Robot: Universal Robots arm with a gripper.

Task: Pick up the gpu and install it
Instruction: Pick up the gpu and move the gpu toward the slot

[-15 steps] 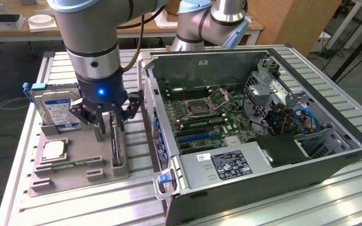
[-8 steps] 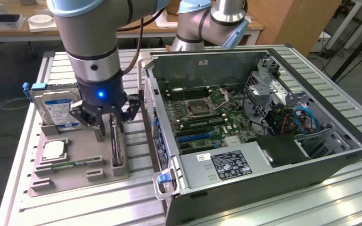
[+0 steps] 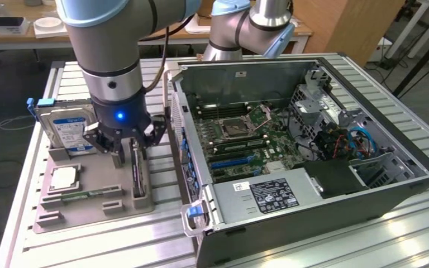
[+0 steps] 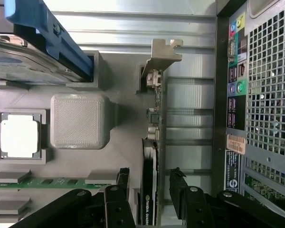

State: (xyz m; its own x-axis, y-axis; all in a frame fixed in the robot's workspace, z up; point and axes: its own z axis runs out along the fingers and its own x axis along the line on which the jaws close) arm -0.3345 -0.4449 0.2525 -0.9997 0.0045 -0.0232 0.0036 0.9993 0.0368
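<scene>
Currently, a slatted metal table [image 3: 110, 245] carries two things: an open computer case [image 3: 311, 234] on the exterior view's right, and a grey fixture tray [image 3: 87, 211] just beside it on that view's left. The arm [image 3: 110, 50] comes down over the tray, not over the case.

Tray load: a hard drive [image 3: 69, 128] stands at the far end, with a processor chip [image 3: 63, 177] lying flat and a memory stick [image 3: 87, 195] standing on its long edge nearer the camera. The gpu [image 3: 137, 170] stands on its long edge in a slot along the tray side nearest the case. It is not yet installed; the blue expansion slots [image 3: 233, 162] in the case sit bare.

The gripper [image 3: 127, 152] sits low over the gpu. In the wrist view the gpu [image 4: 151, 152] shows edge-on as a thin dark strip, with its silver bracket [image 4: 164, 52] at the end away from the gripper [image 4: 149, 183]. The long axis runs straight from the bracket into the gap between the jaws, parallel to the case's ported panel [image 4: 261, 95].

Jaws: spread wide, one to each flat face of the card, holding nothing. The black fingers [image 4: 121, 187] straddle the non-bracket end. A sliver of tray shows between card and finger on either side, so they are apart. Judgement: the closing line crosses the card's thickness, square to its long axis, with the card roughly centred in the gap.
</scene>
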